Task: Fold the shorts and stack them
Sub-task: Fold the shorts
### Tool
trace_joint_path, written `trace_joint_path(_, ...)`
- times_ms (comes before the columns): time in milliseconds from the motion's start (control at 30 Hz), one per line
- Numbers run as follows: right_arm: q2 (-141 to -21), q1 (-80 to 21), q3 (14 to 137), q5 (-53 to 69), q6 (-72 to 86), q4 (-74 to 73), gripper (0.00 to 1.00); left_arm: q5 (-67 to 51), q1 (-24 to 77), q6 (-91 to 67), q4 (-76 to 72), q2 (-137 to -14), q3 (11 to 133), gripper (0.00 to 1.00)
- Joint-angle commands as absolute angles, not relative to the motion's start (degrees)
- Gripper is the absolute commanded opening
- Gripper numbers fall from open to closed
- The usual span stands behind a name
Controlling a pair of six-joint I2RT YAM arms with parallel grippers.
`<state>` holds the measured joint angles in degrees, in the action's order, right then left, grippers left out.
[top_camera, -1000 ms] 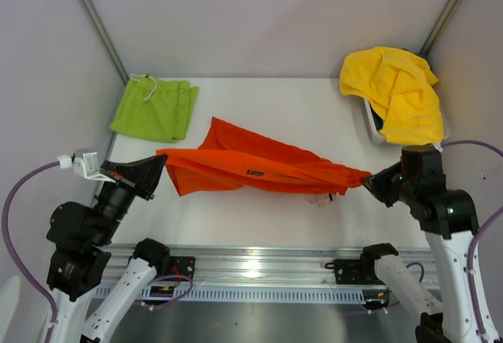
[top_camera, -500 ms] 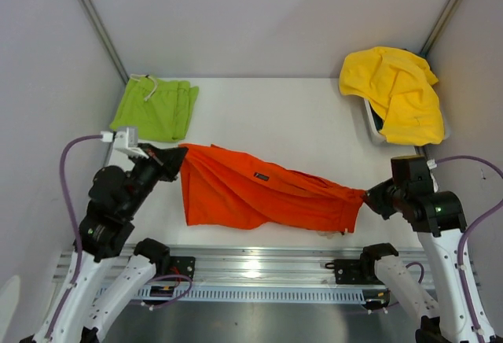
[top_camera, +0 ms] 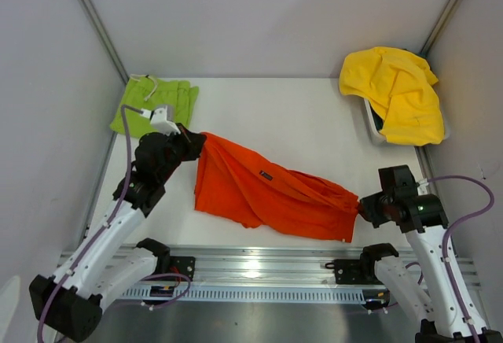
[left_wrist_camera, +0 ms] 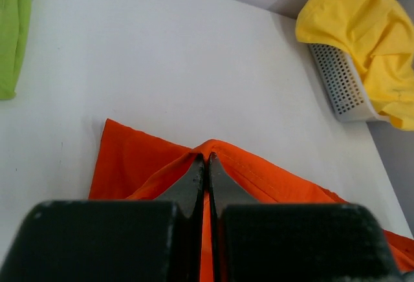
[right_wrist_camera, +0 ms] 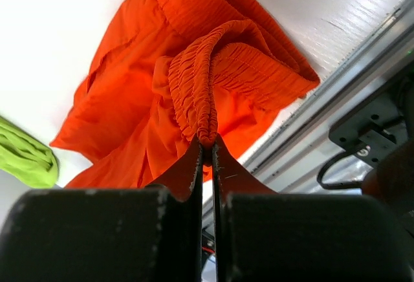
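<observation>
Orange shorts (top_camera: 267, 193) are stretched between two robot arms over a white surface (top_camera: 299, 115), with their long axis running diagonally from far left to near right. The left end effector (top_camera: 192, 145) is pinched fully closed on a fold at what looks like the leg end of the cloth. The right end effector (top_camera: 363, 204) is pinched closed on the gathered elastic waistband (right_wrist_camera: 206, 94), close to the near edge. The middle of the cloth sags onto the surface. Green shorts (top_camera: 156, 107), apparently folded, lie in the far left corner, just beyond the left end effector and well apart from the right one, so the left arm is the nearer for stacking. A yellow cloth (top_camera: 397, 95) drapes over a basket (top_camera: 371, 129) at far right
</observation>
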<state>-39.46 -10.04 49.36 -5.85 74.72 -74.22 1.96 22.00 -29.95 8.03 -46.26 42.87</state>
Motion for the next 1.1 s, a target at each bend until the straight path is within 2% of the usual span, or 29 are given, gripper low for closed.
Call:
trace_joint_path(0,-40.08,-9.76,47.64,-8.70,79.01,-70.06,0.00,4.30,21.71,-29.36,0.36,-50.61,42.97,0.00)
trace_joint_path(433,-52.64,-1.24,46.76,-10.20,75.15,-60.30,0.00,6.15,21.09,-28.30,-5.18,-68.89,48.42,0.00)
trace_joint_path(633,-58.87,3.07,44.56,-9.58,72.95,-51.87,0.00,3.17,19.69,-30.06,-5.36,-78.90,53.26,0.01)
trace_joint_path(700,-60.81,4.13,44.56,-8.88,71.29,-49.93,0.03,2.99,19.60,-30.23,-6.41,-81.02,54.58,0.02)
trace_joint_path(767,-63.97,4.57,45.78,-8.18,67.36,-46.51,0.31,2.90,19.51,-30.32,-6.77,-84.10,55.89,0.04)
trace_joint_path(800,-65.29,4.57,46.66,-8.78,66.28,-46.23,0.45,2.64,19.42,-30.32,-6.85,-85.07,56.94,0.08)
trace_joint_path(833,-68.09,4.66,49.63,-10.88,65.40,-47.36,0.67,2.20,19.34,-30.15,-6.86,-87.08,57.56,0.28)
trace_joint_path(867,-69.59,4.75,51.22,-11.51,62.69,-47.90,0.75,1.94,19.25,-30.15,-6.68,-87.88,58.79,0.38)
trace_joint_path(900,-70.83,5.18,52.81,-11.60,61.27,-48.25,0.80,1.85,19.25,-29.97,-6.42,-88.76,60.19,0.53)
trace_joint_path(967,-73.11,5.62,55.72,-10.38,58.46,-48.25,0.86,2.54,19.16,-29.88,-4.50,-89.82,62.13,0.74)
trace_joint_path(1000,-73.30,5.89,56.24,-9.76,55.31,-47.64,0.87,3.07,19.16,-29.80,-3.53,-89.82,64.05,0.91)
trace_joint_path(1033,-73.30,5.80,56.51,-9.67,54.41,-47.64,0.87,3.69,19.16,-29.36,-1.95,-89.56,64.51,0.98)
trace_joint_path(1067,-72.78,5.80,56.34,-9.84,53.36,-47.64,0.87,4.39,19.07,-29.01,-1.32,-89.13,64.77,0.99)
